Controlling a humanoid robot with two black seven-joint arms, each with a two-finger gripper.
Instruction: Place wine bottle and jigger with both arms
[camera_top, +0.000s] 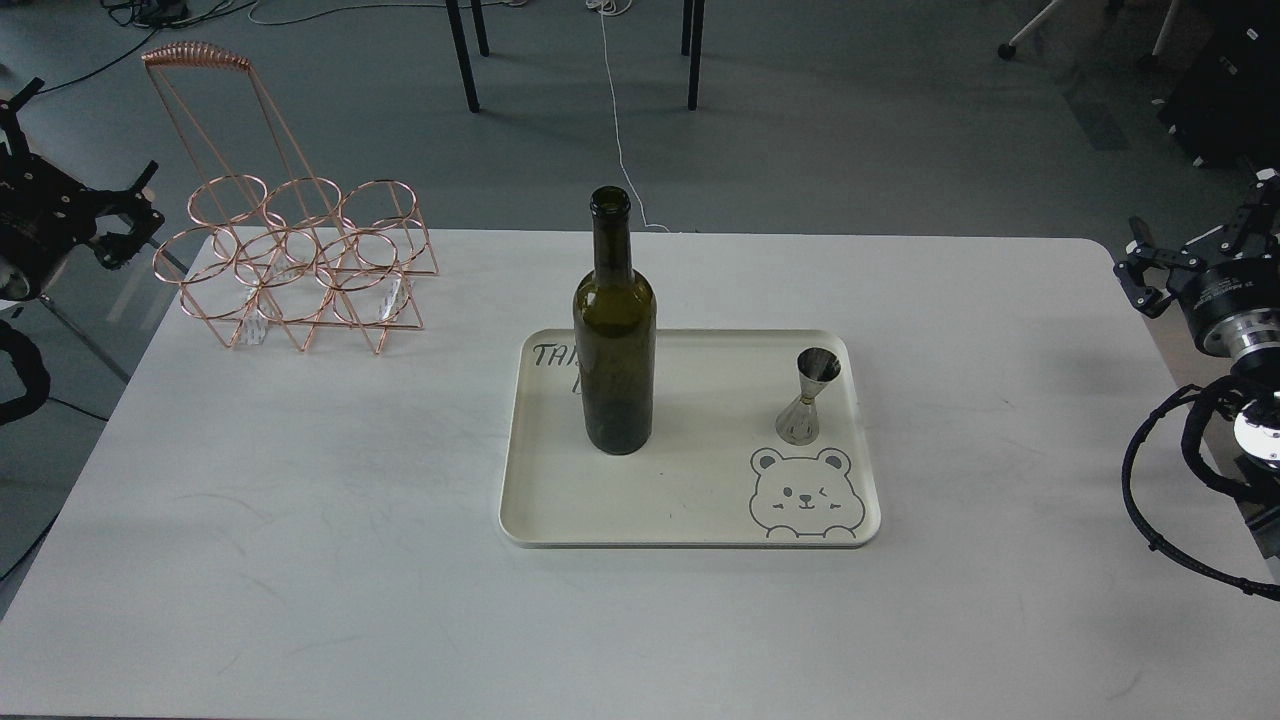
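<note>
While both sets of jaws hang unreadable at the frame edges, grip the tall olive-green glass bottle (614, 330) low; pinch the steel hourglass jigger (808, 396) at its waist.

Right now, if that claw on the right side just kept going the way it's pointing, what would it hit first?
The right gripper points left and a little away, over the table's far right corner. Nothing seems to stand in that line; the jigger and wine bottle look nearer me, though depth is unclear.
</note>
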